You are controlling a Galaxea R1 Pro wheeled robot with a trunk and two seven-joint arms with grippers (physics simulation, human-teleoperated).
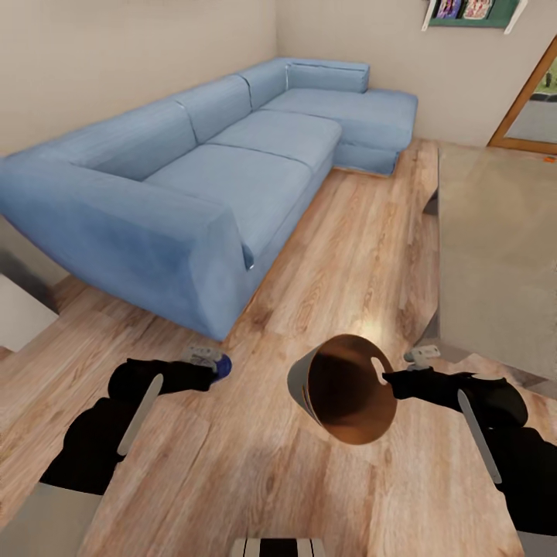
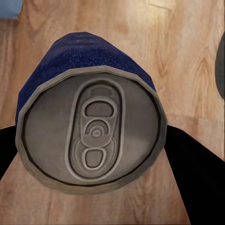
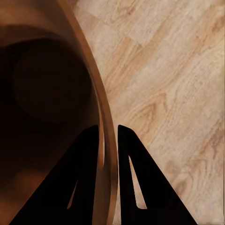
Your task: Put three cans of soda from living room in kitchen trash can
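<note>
No readable label on blue can (image 2: 89, 117). Left gripper (image 1: 219, 366) is clamped on it, silvery top facing the wrist camera. Right gripper (image 3: 108, 136) pinches trash can (image 1: 344, 387) rim, bin held tilted, mouth toward robot, above plank floor (image 1: 363, 247). Blue sofa (image 1: 193, 186) beyond.

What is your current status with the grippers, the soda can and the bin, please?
Left gripper shut on blue silvery-topped soda can. Right gripper shut on rim of pale grey, brown-lined round bin, held tilted above wood floor. Light-blue corner sofa ahead-left; nothing between can and bin.
</note>
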